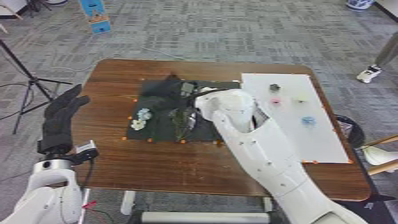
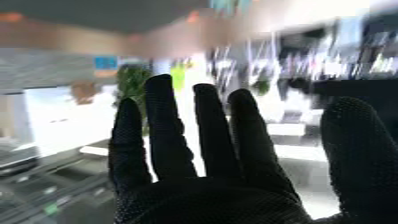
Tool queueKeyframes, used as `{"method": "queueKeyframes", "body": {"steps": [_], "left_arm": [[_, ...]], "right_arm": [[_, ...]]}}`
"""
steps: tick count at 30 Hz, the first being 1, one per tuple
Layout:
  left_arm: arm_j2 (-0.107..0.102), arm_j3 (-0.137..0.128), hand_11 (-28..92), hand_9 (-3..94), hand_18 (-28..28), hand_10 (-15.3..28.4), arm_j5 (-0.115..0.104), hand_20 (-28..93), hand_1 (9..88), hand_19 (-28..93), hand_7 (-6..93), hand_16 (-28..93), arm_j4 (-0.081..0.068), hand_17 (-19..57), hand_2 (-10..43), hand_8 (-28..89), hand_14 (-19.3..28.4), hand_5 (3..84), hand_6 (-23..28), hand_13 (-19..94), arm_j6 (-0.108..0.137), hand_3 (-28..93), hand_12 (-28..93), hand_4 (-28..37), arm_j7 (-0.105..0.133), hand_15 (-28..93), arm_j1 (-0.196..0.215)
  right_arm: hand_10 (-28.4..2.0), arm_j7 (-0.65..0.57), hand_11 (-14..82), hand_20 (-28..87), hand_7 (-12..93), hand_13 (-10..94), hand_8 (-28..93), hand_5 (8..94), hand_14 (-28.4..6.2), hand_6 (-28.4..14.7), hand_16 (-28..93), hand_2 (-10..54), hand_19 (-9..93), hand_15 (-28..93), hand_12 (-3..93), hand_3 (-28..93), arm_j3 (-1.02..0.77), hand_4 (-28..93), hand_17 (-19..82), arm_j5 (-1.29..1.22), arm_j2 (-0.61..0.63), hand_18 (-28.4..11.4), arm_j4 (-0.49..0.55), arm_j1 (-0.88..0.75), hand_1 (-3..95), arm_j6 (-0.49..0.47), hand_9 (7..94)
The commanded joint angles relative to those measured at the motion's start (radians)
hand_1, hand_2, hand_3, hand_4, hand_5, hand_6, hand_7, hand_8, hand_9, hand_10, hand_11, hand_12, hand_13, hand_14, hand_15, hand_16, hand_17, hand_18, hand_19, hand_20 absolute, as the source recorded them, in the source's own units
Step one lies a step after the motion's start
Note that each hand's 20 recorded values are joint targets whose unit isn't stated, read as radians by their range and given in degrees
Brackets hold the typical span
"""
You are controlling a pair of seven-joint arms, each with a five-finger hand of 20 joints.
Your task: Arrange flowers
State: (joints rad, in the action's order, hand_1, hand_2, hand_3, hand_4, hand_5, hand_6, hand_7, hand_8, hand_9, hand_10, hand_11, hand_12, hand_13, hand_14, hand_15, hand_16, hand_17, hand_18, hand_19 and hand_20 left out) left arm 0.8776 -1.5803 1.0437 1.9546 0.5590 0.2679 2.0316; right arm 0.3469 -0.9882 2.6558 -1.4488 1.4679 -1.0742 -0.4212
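In the head view, the right hand [image 1: 165, 90] is over the upper part of the black mat [image 1: 151, 134], its glove dark against it. In the right wrist view, the right hand [image 2: 213, 197] has straight, spread fingers with nothing between them. White flowers [image 1: 138, 124] and pale blue ones [image 1: 144, 114] lie at the mat's left side, with green stems [image 1: 180, 125] nearer its middle. On the white sheet [image 1: 311, 145] are a dark flower [image 1: 274, 87], a pink one [image 1: 276, 101], a pale yellow one [image 1: 300, 99] and a blue one [image 1: 308, 120]. The left hand [image 1: 59, 120] is open beside the table's left edge.
Small orange marks run along the mat's and sheet's edges on the brown table [image 1: 169, 172]. The right arm stretches across the table between mat and sheet. A black tripod [image 1: 33, 80] stands on the floor at left, and a stool [image 1: 382, 155] at right.
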Motion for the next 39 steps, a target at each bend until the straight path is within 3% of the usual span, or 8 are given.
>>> {"method": "queueKeyframes", "body": {"steps": [1, 5, 10, 15, 18, 22, 26, 39], "left_arm": [[-0.044, 0.044, 19, 45.9, 4.0, 12.2, -0.019, 16, 28.6, 3, 17.0, -1, -0.056, 10.1, 14.5, -11, 10.4, 37.2, -0.3, 32, -0.010, 74, 11, -28.2, 0.018, 9, -0.084], [-0.048, 0.106, 20, 46.7, 3.2, 12.2, -0.054, 16, 30.7, 3, 17.2, -2, -0.093, 11.5, 15.6, -12, 9.7, 39.2, 1.0, 34, -0.022, 74, 10, -28.2, 0.027, 9, -0.146], [-0.020, 0.197, 21, 47.5, 2.9, 12.5, -0.064, 15, 31.3, 3, 17.0, -3, -0.136, 12.0, 16.2, -11, 9.4, 40.3, 1.9, 34, -0.038, 73, 10, -28.2, 0.037, 10, -0.224], [0.001, 0.246, 21, 47.5, 2.8, 12.6, -0.109, 15, 30.5, 3, 17.2, -3, -0.131, 12.0, 16.2, -11, 9.3, 40.9, 1.9, 34, -0.024, 74, 10, -28.3, 0.054, 10, -0.225], [0.028, 0.284, 21, 47.4, 2.8, 12.6, -0.101, 15, 30.2, 3, 17.3, -3, -0.147, 11.9, 16.2, -11, 9.4, 41.0, 1.9, 34, -0.035, 74, 10, -28.3, 0.052, 10, -0.251], [0.053, 0.329, 21, 47.4, 2.8, 12.6, -0.117, 14, 29.9, 3, 17.5, -3, -0.164, 11.4, 16.0, -11, 9.6, 41.2, 1.8, 34, -0.043, 74, 10, -28.3, 0.062, 10, -0.276], [0.073, 0.371, 21, 47.4, 2.8, 12.6, -0.172, 14, 29.8, 3, 17.7, -3, -0.174, 11.4, 16.0, -11, 9.7, 41.2, 1.8, 34, -0.037, 74, 10, -28.3, 0.067, 10, -0.293], [0.108, 0.430, 21, 47.3, 4.7, 12.7, -0.224, 15, 29.3, 3, 18.1, -3, -0.184, 11.9, 16.3, -11, 10.5, 41.8, 1.8, 34, -0.034, 74, 10, -28.3, 0.062, 10, -0.327]], "right_arm": [[-9.4, -0.093, 4.0, 46, 19, 22, -11, 28.1, -19.1, -1.3, 33, 19.1, 48, 38, 11.8, 65, -0.070, -18, -2, -0.414, 0.186, -17.2, 0.195, -0.042, 13.4, 0.036, 38.3], [-9.6, -0.145, 4.0, 46, 18, 23, -10, 29.4, -19.2, -1.5, 33, 18.9, 48, 38, 11.9, 65, -0.133, -18, -2, -0.518, 0.242, -17.3, 0.293, -0.116, 13.7, 0.046, 38.6], [-10.0, -0.147, 4.2, 46, 17, 23, -10, 30.8, -19.5, -1.8, 33, 18.5, 48, 37, 12.1, 64, -0.221, -17, -2, -0.550, 0.306, -17.3, 0.370, -0.186, 14.6, 0.073, 39.3], [-10.2, -0.152, 4.2, 45, 16, 23, -10, 31.5, -19.7, -1.7, 33, 17.8, 47, 37, 12.1, 63, -0.268, -17, -2, -0.553, 0.375, -17.3, 0.450, -0.250, 15.1, 0.075, 39.6], [-10.3, -0.152, 4.2, 45, 16, 23, -10, 31.7, -19.9, -1.7, 33, 17.5, 47, 36, 12.2, 63, -0.292, -17, -2, -0.548, 0.394, -17.3, 0.457, -0.247, 15.2, 0.023, 39.6], [-10.3, -0.159, 4.2, 44, 16, 23, -9, 31.5, -19.8, -1.7, 33, 17.4, 47, 36, 12.2, 63, -0.325, -17, -2, -0.562, 0.434, -17.2, 0.480, -0.270, 15.4, 0.034, 39.3], [-10.3, -0.142, 4.1, 44, 16, 23, -9, 31.5, -19.9, -1.7, 33, 17.2, 46, 36, 12.2, 63, -0.348, -17, -2, -0.541, 0.452, -17.3, 0.492, -0.281, 15.5, 0.008, 39.1], [-10.0, -0.142, 3.9, 44, 16, 22, -9, 31.0, -20.0, -1.7, 34, 16.8, 46, 35, 12.3, 63, -0.313, -17, -3, -0.535, 0.463, -17.2, 0.481, -0.265, 15.5, -0.017, 38.4]]}}
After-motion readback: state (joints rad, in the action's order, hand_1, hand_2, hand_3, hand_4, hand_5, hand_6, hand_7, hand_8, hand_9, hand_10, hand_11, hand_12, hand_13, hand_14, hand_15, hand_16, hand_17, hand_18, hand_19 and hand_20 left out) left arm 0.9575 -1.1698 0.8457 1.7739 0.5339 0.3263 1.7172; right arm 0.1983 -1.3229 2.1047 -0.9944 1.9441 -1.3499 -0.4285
